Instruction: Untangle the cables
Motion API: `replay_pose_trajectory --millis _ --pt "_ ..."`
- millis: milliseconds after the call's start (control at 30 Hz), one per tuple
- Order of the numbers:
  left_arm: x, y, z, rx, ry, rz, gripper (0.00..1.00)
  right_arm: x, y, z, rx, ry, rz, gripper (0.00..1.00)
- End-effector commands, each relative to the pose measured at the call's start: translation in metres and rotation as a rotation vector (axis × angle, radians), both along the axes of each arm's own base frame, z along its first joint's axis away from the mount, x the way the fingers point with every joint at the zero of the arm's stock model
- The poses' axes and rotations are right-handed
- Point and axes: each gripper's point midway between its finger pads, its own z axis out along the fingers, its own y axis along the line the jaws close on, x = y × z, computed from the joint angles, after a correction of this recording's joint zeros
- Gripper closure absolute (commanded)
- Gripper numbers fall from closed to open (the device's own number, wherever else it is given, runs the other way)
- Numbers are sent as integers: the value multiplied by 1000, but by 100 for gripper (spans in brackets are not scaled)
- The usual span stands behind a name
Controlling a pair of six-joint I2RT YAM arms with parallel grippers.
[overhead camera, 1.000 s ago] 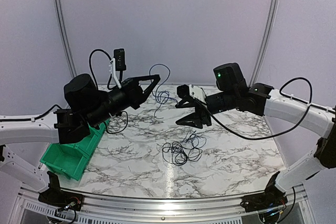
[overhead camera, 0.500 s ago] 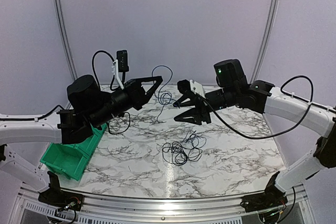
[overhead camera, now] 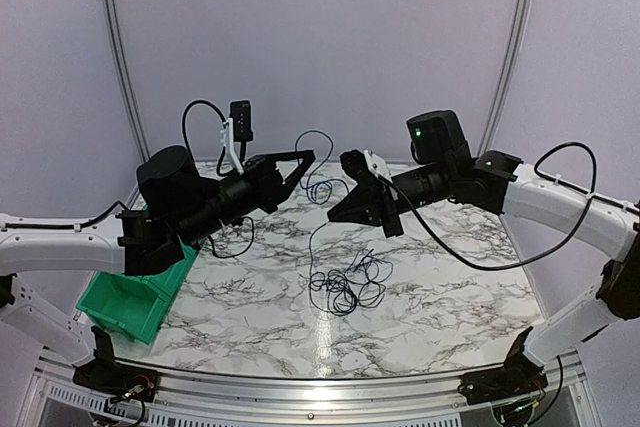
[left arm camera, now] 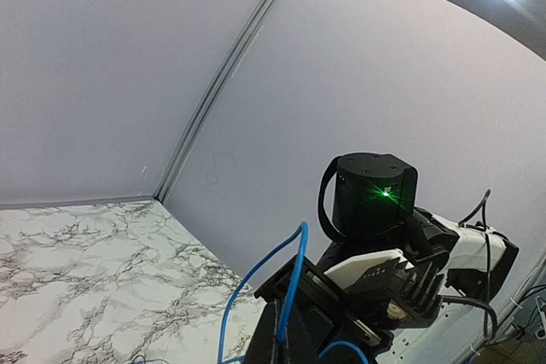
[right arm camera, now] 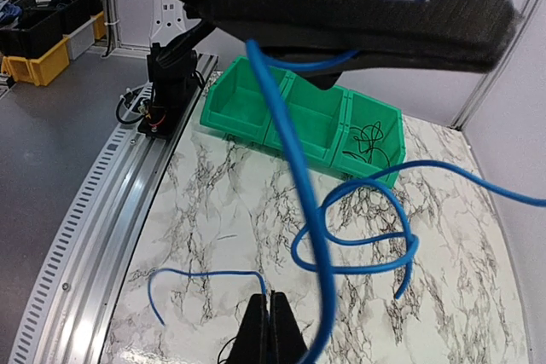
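Observation:
My left gripper point(overhead camera: 303, 159) is raised over the back of the table, shut on a blue cable point(overhead camera: 318, 179) that loops above its tips point(left arm camera: 294, 272) and hangs down. Just to its right, my right gripper point(overhead camera: 333, 215) points down and left, shut on a thin blue cable strand point(right arm camera: 209, 273) that runs off to the left of its tips point(right arm camera: 271, 300). I cannot tell whether both hold the same cable. A blue loop point(right arm camera: 367, 229) dangles between the two grippers. A tangle of dark and blue cables point(overhead camera: 345, 289) lies on the marble table below.
A green bin point(overhead camera: 125, 299) sits at the table's left edge, and in the right wrist view one compartment of this green bin point(right arm camera: 299, 117) holds a black cable point(right arm camera: 371, 138). The aluminium rail point(overhead camera: 320, 387) runs along the near edge.
My right gripper has risen toward the left gripper and gone from open to shut on the blue strand. My left gripper has moved a little down and right with its cable.

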Motion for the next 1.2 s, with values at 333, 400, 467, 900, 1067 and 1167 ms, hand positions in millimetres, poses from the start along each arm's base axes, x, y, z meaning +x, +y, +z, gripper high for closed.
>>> replay_pose_trajectory --millis 333,400,467,900,1067,1167 --pt "7 30 -54 63 57 123 40 -9 -15 0 5 -34 0 100" --pt "2 39 -70 81 78 123 39 -10 -15 -5 0 -30 4 100" --pt "-2 49 -91 103 109 130 38 -11 -16 -12 -11 -20 5 100" --pt "-20 71 -217 222 292 100 41 -8 -13 -37 -54 31 12 100" --pt "-17 60 -241 256 336 87 44 -8 -7 -47 -67 77 33 100" --pt "-17 58 -250 250 351 85 43 -8 -2 -49 -69 110 50 100"
